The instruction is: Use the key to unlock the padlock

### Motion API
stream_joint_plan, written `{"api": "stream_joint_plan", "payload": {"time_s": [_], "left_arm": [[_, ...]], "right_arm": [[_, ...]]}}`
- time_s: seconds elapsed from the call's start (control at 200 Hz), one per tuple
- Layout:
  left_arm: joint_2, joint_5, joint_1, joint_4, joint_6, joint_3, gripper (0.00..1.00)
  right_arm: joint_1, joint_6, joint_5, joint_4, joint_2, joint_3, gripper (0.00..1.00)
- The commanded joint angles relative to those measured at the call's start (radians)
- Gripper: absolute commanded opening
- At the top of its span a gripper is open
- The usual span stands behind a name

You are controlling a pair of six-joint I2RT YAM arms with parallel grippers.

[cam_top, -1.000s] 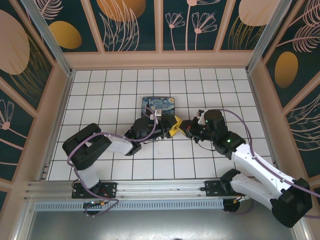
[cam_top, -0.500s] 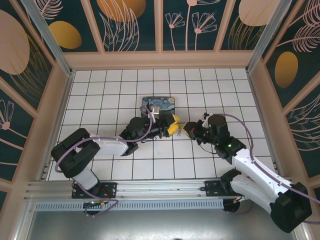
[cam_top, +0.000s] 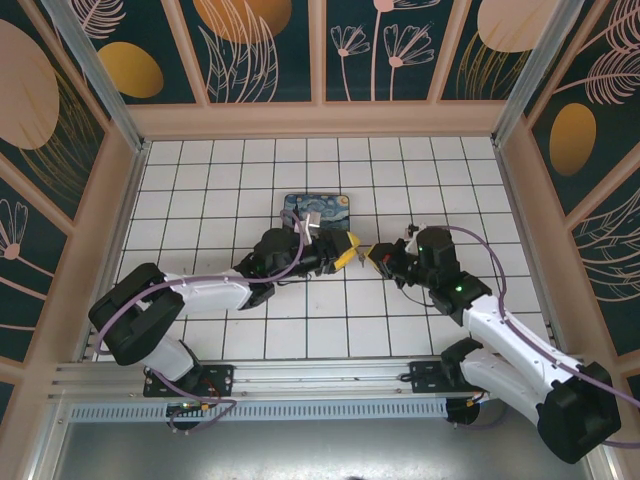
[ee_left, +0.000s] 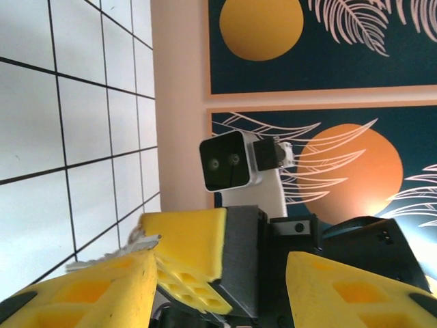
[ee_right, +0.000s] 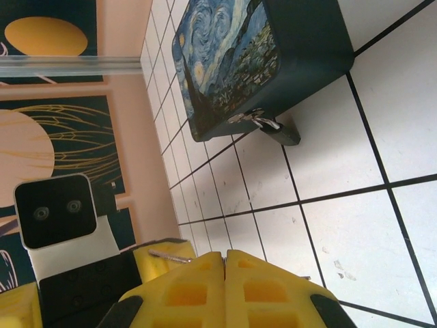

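Right pincer [ee_right: 225,263] shut, seemingly nipping the key [ee_left: 142,240], its tip between the fingers of the half-open, empty left pincer [ee_left: 220,260]; upper centre of the right wrist view, the padlock [ee_right: 278,130] hangs closed on the box [ee_right: 232,61], not yet unlocked.

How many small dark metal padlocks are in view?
1. The small dark metal padlock hangs from the clasp of the blue-and-yellow swirl-painted box, its body on the white tiled floor. Others could be hidden.

You have a flat blue-and-yellow swirl-painted box [cam_top: 318,210] lying on the white tiled floor [cam_top: 200,190]; dark floral wall panels [cam_top: 260,55] stand beyond it.
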Motion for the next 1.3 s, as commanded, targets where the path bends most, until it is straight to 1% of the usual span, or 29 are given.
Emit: {"api": "stream_joint_plan", "payload": {"time_s": [0.0,0.145,0.3,0.42,0.616,1.021,1.136,1.296], "left_arm": [[-0.017,-0.009,-0.001,-0.103,0.09,0.029,0.53],[0.004,-0.004,0.01,-0.111,0.118,0.027,0.53],[0.015,0.008,0.011,-0.045,0.136,0.016,0.53],[0.009,0.013,0.011,-0.032,0.141,0.015,0.5],[-0.009,0.017,0.01,-0.017,0.14,-0.003,0.43],[-0.023,0.017,0.01,-0.03,0.152,-0.02,0.39],[-0.02,0.015,0.011,-0.032,0.152,-0.022,0.35],[-0.025,0.005,0.011,-0.027,0.145,-0.027,0.35]], "right_arm": [[-0.009,-0.036,-0.028,0.005,-0.028,0.036,0.0],[-0.01,-0.052,-0.047,-0.001,-0.034,0.054,0.0],[-0.01,-0.073,-0.094,-0.01,-0.02,0.073,0.0],[-0.009,-0.078,-0.111,-0.025,-0.003,0.079,0.0],[-0.007,-0.072,-0.105,-0.009,0.018,0.077,0.0],[-0.009,-0.055,-0.092,-0.004,0.017,0.079,0.0],[-0.009,-0.056,-0.099,-0.006,0.015,0.079,0.0],[-0.007,-0.055,-0.109,-0.004,0.005,0.078,0.0]]}}
